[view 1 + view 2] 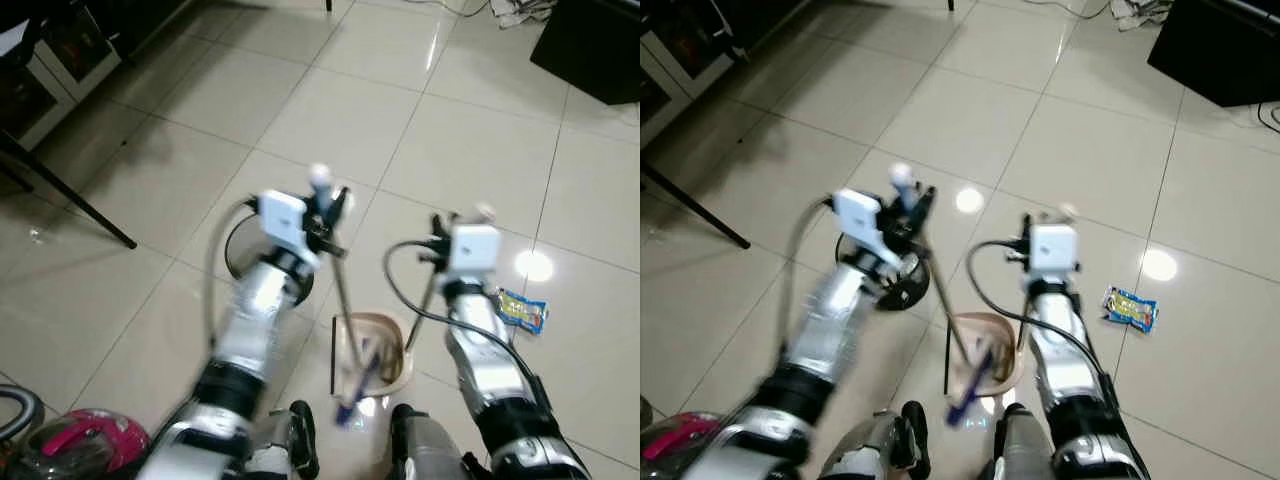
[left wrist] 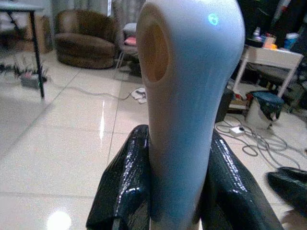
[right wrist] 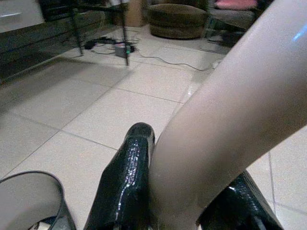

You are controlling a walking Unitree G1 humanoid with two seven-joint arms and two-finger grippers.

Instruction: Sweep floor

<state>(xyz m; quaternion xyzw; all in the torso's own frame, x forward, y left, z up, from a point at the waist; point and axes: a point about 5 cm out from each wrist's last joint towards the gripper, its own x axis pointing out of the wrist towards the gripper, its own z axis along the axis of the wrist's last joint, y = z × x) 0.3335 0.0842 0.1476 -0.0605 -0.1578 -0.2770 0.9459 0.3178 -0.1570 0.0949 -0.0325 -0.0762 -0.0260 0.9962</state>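
Note:
My left gripper is shut on the pale, blue-white top of a broom handle. The thin shaft slants down to a blue brush head near my feet. My right gripper is shut on the beige handle of a dustpan, which runs down to the tan dustpan lying on the tiled floor between my arms. The brush head lies over the pan's front part. A blue and yellow snack wrapper lies on the tiles to the right of my right arm.
A round black-rimmed bin stands under my left arm. A slanted black table leg and a dark cabinet are at the left. A black box and cables lie at the far right. A pink vacuum cleaner sits at the near left.

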